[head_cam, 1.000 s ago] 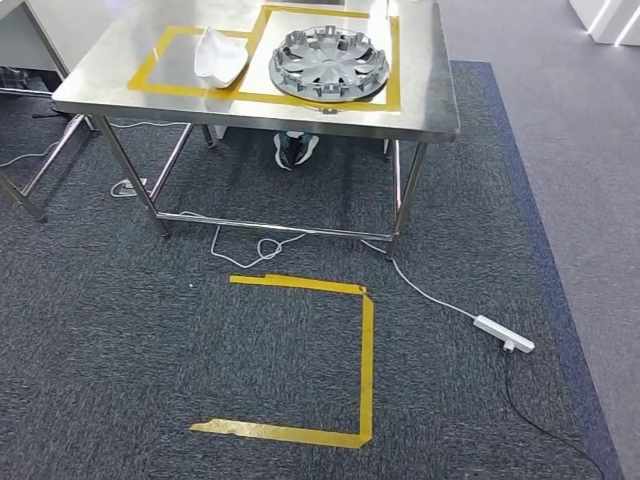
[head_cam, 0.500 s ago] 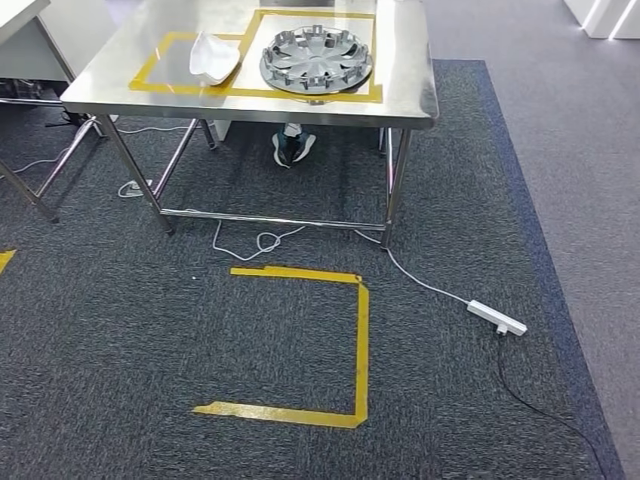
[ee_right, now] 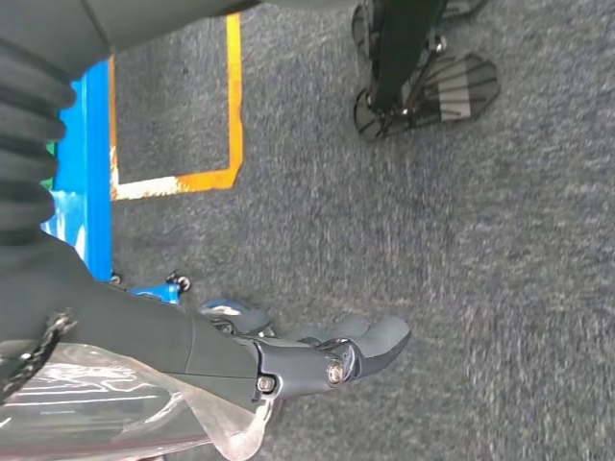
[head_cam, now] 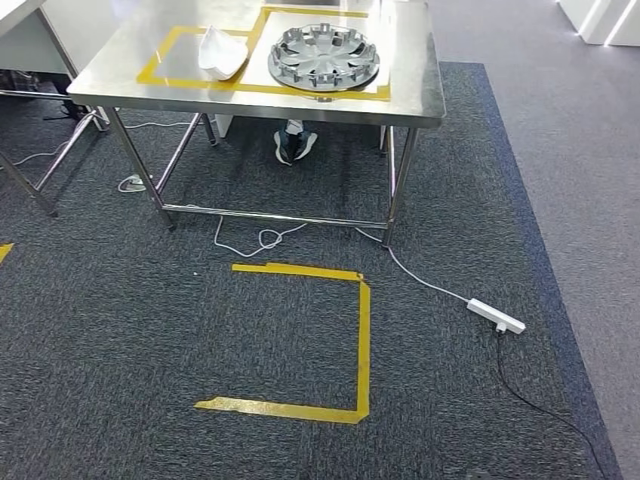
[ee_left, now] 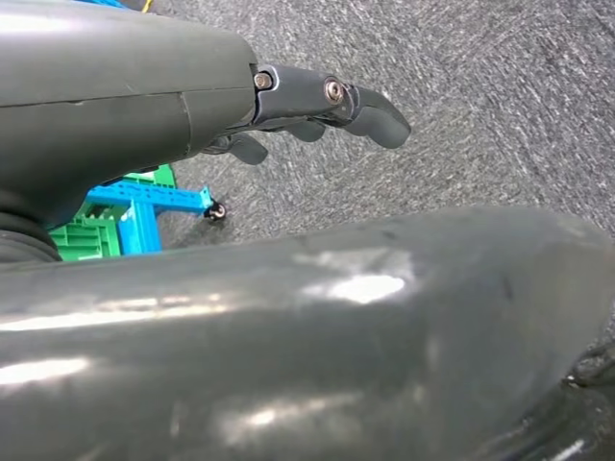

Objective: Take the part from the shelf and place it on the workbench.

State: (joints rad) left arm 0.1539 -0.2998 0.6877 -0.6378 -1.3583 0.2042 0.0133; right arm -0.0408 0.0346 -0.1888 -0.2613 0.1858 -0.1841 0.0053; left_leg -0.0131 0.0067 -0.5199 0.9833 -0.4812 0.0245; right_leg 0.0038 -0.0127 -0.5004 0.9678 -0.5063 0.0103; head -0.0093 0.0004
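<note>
The workbench [head_cam: 407, 90] is cut off at the top of the head view, so its far edge is out of sight. A pair of shoes [head_cam: 294, 146] shows beneath it, with the person above them hidden by the tabletop. In the left wrist view a broad glossy dark surface lies close to the camera and covers much of the carpet; I cannot tell what it is. In the right wrist view a shiny thing in clear film [ee_right: 225, 427] sits at the picture's edge, mostly cut off (it may be a part, but that cannot be made out).

On the workbench, inside outlines of yellow tape, lie a white shell-shaped part [head_cam: 221, 52] and, just beside it, a silver wheel cover [head_cam: 323, 57]. They are apart, each in its own outline. On the carpet in front of the bench is an open-sided yellow tape square [head_cam: 364, 340]. A white cable [head_cam: 423, 282] runs from under the bench to a power strip [head_cam: 496, 316], which stands well apart from the tape. A blue frame [ee_right: 94, 173] on small castors stands near the right hand; the left wrist view shows blue and green crate work [ee_left: 137, 206].

The left hand [ee_left: 319, 101] hangs over the carpet — thumb nearly straight, fingers loosely bent, nothing between them. The right hand [ee_right: 311, 360] is near the film-wrapped thing; its fingers are open over the carpet and do not grip it.
</note>
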